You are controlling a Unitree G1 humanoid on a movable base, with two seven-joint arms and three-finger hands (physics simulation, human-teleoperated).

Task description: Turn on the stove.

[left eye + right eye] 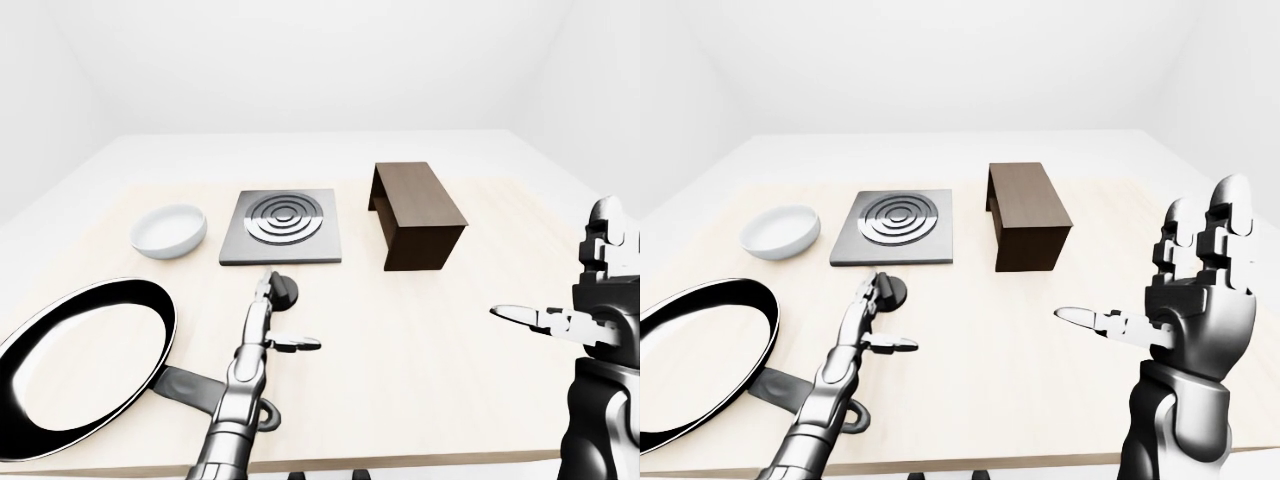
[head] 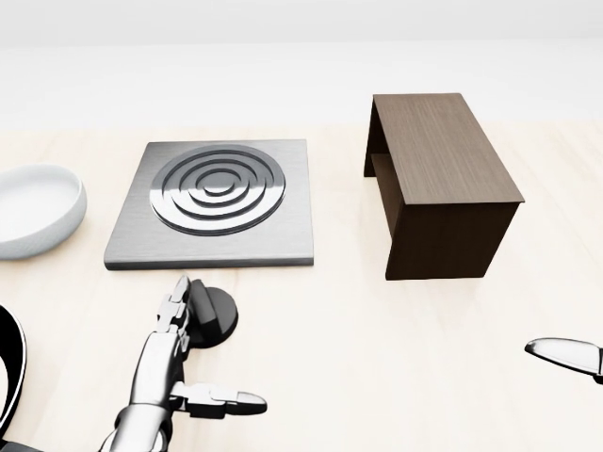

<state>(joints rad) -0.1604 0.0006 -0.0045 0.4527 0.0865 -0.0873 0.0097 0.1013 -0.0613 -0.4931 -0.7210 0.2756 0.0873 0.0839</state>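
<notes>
The stove is a square steel plate (image 2: 283, 240) with concentric burner rings (image 2: 219, 187), lying on the pale wooden table. Its black round knob (image 2: 215, 315) sits on the table just below the plate's lower edge. My left hand (image 2: 193, 363) reaches up from the bottom of the head view, open, with its fingertips (image 2: 175, 299) over the knob's left side and the thumb pointing right. Whether they touch the knob I cannot tell. My right hand (image 1: 1170, 290) is raised at the right of the right-eye view, open and holding nothing.
A dark brown wooden box-shaped stand (image 2: 438, 184) sits right of the stove. A white bowl (image 2: 33, 209) lies left of it. A large black frying pan (image 1: 80, 360) with a pale rim lies at the lower left, its handle (image 1: 190, 388) near my left forearm.
</notes>
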